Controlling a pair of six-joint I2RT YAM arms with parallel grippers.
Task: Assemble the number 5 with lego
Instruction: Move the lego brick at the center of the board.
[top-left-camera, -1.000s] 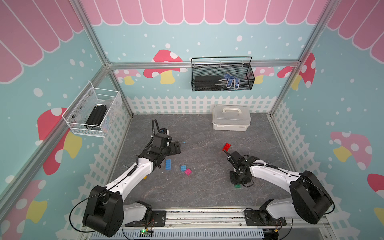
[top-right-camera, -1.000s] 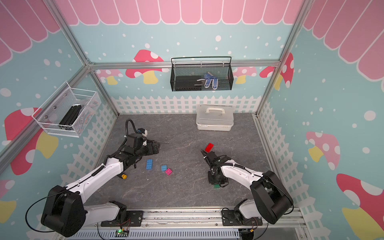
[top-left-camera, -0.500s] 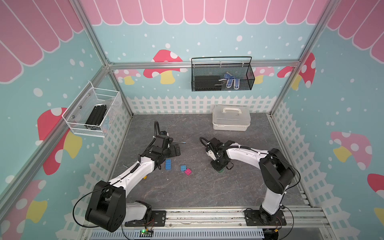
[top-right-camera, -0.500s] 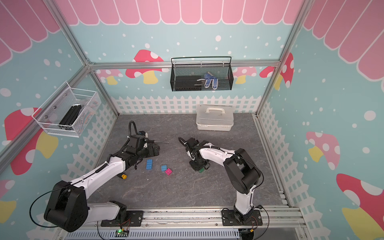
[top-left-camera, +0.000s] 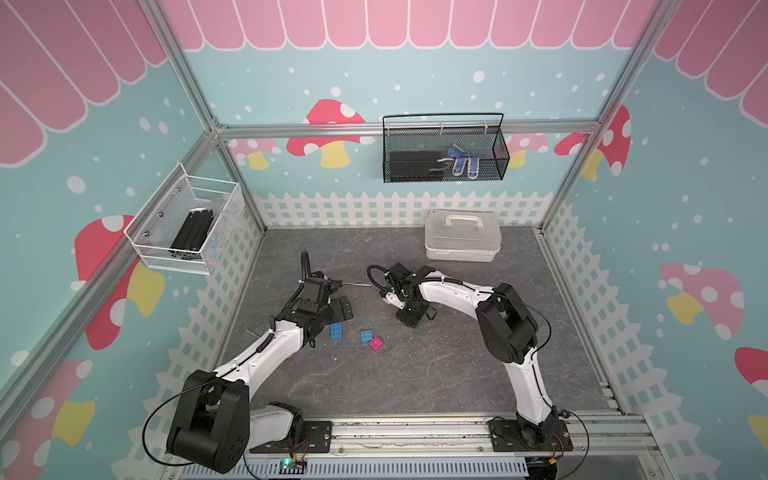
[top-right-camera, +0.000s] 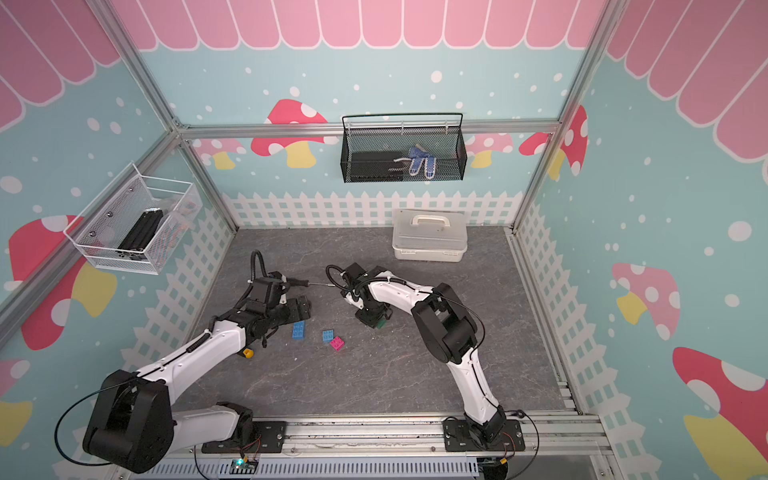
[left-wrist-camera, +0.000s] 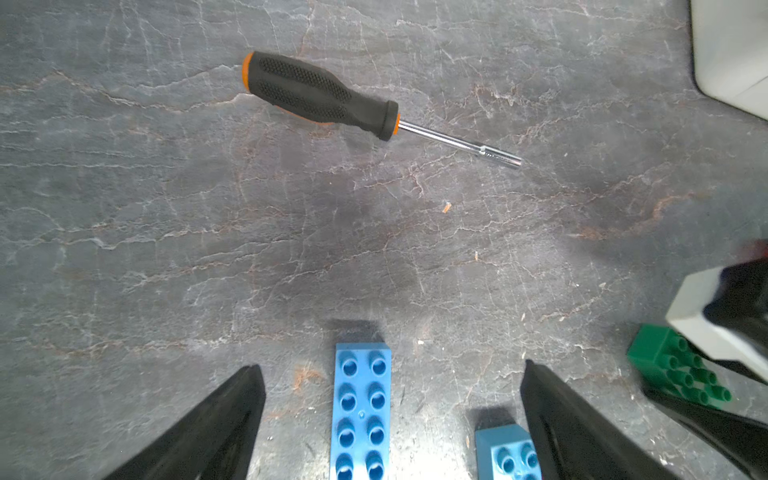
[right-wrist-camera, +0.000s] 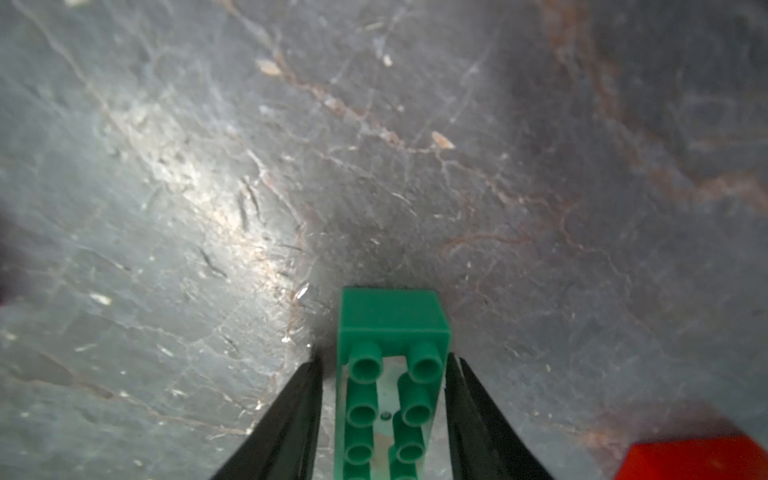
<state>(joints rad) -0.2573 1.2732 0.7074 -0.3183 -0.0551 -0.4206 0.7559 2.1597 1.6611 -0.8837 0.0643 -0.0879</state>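
A long blue brick (top-left-camera: 336, 331) lies on the grey floor, with a small blue brick (top-left-camera: 366, 336) and a pink brick (top-left-camera: 376, 343) to its right. My left gripper (top-left-camera: 341, 309) hovers open just behind them; in the left wrist view its fingers straddle the long blue brick (left-wrist-camera: 361, 411), and the small blue brick (left-wrist-camera: 505, 455) sits by one finger. My right gripper (top-right-camera: 372, 318) points down at mid-floor over the green brick (right-wrist-camera: 390, 374). That brick rests between the fingers, with a gap on one side. A red brick (right-wrist-camera: 690, 459) shows at the edge.
A black-handled screwdriver (left-wrist-camera: 320, 93) lies behind the left gripper. A yellow-tipped tool (top-right-camera: 248, 353) pokes out beside the left arm. A white lidded box (top-left-camera: 461, 241) stands at the back right. Wire baskets hang on the walls.
My right arm has swung left from the right side to mid-floor, bringing the green brick along, and its jaws have loosened. The left arm has barely shifted.
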